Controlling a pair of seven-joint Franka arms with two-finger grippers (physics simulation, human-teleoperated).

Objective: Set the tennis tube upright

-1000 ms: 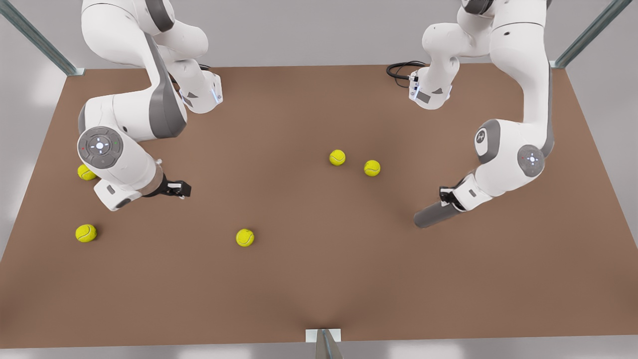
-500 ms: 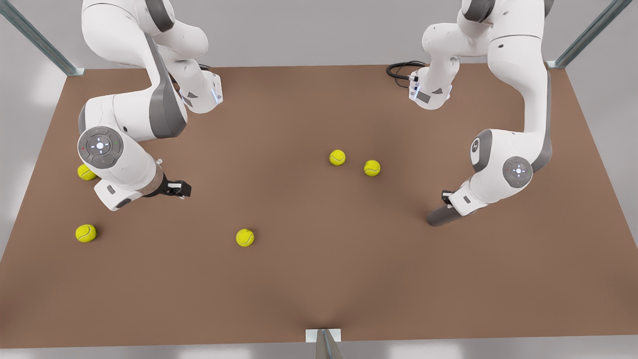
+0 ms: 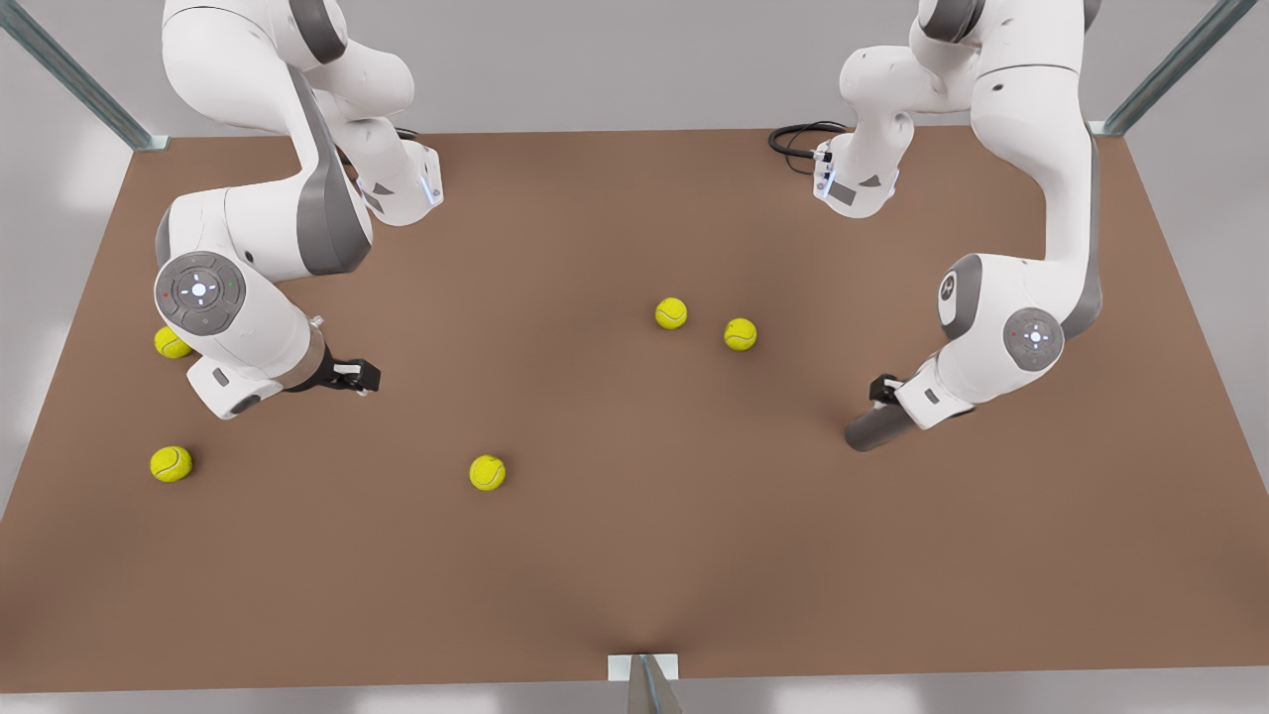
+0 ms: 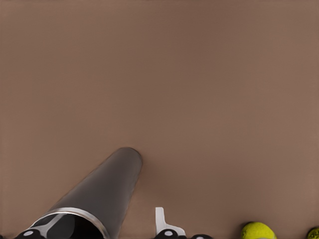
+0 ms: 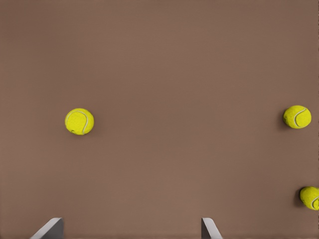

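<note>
left gripper [image 3: 885, 393] at front view's right has one finger in mouth of tennis tube [image 3: 874, 428], not clamped, tilted, far end on table [image 3: 634, 555]. right gripper [image 3: 359, 376] waits, fingers spread. risk: tube slips, topples.

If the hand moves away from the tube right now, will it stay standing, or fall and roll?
It would probably fall. The tube is tilted around one finger of the left hand, with only its lower end near the table. Once down, it would likely roll, being a smooth round cylinder. It looks rigid, so a grip should not deform it. The right hand waits, open.
</note>
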